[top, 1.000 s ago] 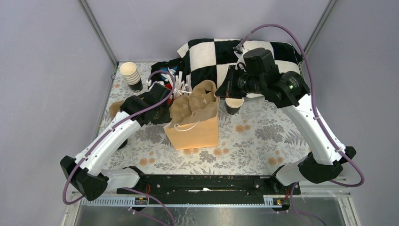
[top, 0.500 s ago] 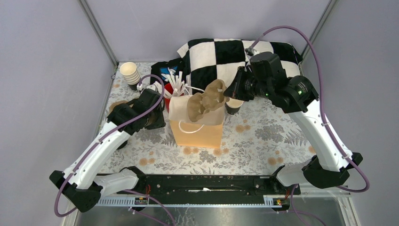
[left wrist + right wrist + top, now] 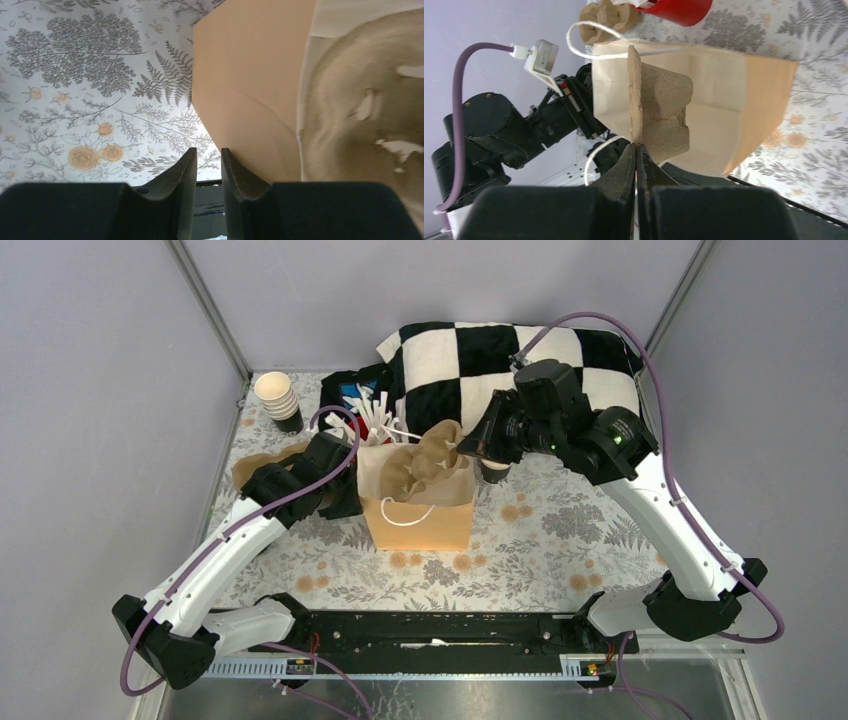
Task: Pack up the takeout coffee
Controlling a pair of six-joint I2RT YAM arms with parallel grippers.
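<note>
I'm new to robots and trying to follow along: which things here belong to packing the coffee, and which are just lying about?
Part of the job:
- dark cup
- bag
- carrier, going into the bag

Lying about:
- beige cups
- red cup of sticks
- checked cloth
- spare carrier

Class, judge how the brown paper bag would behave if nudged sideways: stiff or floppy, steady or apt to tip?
The paper bag probably flexes easily: its thin side wall shows a soft crease. It would likely slide or tip rather than resist, since it stands tall and upright, with the pulp carrier sticking up from its open top.
</note>
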